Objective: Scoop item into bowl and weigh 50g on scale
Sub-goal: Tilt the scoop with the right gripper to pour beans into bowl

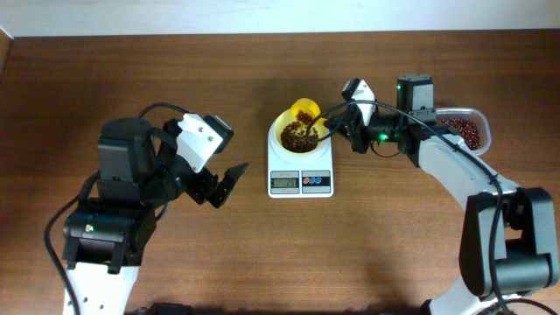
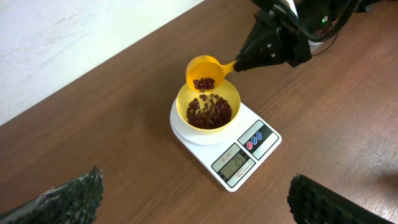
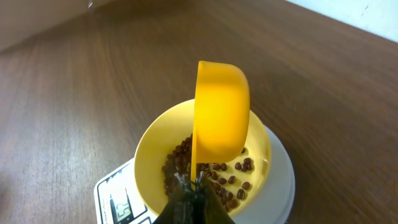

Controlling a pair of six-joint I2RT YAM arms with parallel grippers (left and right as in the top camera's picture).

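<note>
The pale yellow bowl (image 1: 296, 136) (image 2: 208, 107) (image 3: 158, 146) sits on the white scale (image 1: 300, 170) (image 2: 239, 155) (image 3: 118, 199) and holds red-brown beans (image 1: 297, 137) (image 2: 210, 112) (image 3: 239, 171). My right gripper (image 1: 337, 122) (image 3: 194, 186) is shut on the handle of the yellow scoop (image 1: 304, 111) (image 2: 204, 73) (image 3: 221, 115), which is tipped on its side over the bowl with beans still in it. My left gripper (image 1: 217, 184) (image 2: 196, 199) is open and empty, just left of the scale.
A clear plastic tub (image 1: 464, 129) with more beans stands at the right, behind my right arm. The scale's display and red and blue buttons (image 1: 315, 183) face the front edge of the brown wooden table (image 1: 394, 245).
</note>
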